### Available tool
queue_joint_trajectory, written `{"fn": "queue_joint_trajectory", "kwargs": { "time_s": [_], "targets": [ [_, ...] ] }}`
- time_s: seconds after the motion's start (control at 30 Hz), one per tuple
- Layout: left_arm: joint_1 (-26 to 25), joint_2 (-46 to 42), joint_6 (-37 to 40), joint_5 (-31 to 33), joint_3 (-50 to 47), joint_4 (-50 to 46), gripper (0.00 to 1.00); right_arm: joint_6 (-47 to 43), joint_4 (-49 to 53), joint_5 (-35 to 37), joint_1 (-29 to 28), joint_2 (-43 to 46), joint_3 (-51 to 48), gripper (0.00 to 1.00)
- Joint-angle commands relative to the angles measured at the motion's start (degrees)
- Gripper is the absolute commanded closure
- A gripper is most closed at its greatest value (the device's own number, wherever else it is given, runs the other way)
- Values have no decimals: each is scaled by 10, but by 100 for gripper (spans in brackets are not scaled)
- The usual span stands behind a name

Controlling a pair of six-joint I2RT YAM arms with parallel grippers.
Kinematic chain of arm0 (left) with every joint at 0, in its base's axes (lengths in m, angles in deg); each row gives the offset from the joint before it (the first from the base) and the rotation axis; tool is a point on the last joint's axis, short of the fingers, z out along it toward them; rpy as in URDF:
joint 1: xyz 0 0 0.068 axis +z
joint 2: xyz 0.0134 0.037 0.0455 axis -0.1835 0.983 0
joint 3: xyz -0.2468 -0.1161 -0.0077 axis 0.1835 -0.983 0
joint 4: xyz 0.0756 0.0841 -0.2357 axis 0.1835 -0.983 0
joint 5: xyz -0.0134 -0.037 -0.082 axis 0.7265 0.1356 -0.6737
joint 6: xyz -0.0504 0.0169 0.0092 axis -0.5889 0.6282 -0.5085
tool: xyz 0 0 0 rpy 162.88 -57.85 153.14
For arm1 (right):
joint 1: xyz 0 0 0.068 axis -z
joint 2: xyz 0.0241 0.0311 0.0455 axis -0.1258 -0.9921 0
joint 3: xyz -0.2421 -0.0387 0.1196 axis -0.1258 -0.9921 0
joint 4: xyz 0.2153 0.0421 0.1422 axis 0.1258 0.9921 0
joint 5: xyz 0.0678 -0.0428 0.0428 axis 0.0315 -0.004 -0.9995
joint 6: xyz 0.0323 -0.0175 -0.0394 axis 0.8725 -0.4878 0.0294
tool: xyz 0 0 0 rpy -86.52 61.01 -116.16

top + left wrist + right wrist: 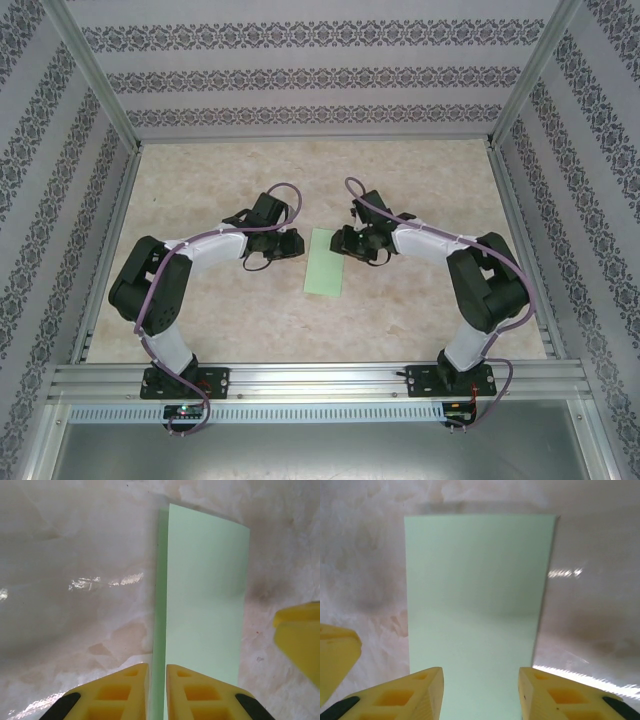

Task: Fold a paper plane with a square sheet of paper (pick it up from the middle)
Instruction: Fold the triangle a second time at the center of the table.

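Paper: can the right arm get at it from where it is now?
Probably yes. The right gripper, jaws open, hangs right over one edge of the paper with nothing between. The left gripper is at the opposite edge, close but not in the way.

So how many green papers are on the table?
1. The green paper lies flat in the middle of the table, between the left gripper and the right gripper. The arms cover some table, so another could hide there.
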State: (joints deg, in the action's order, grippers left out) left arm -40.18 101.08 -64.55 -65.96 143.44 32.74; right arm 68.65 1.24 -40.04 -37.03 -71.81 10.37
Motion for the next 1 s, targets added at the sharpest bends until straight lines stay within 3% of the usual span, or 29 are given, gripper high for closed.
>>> {"fn": "queue_joint_trajectory", "kwargs": {
  "time_s": [0.0, 0.27, 0.6, 0.97],
  "targets": [
    [7, 5, -12, -24, -6, 25, 81, 26, -30, -8, -13, -14, -11, 57],
    [7, 13, -7, -44, -14, 15, 65, 32, -46, -7, -22, -14, -26, 58],
    [6, 25, -1, -125, -32, 33, 60, 48, -78, -6, -15, 5, -60, 57],
    [0, 50, 7, -135, -21, 16, 58, 53, -84, -9, -16, -5, -63, 57]
  ]
}}
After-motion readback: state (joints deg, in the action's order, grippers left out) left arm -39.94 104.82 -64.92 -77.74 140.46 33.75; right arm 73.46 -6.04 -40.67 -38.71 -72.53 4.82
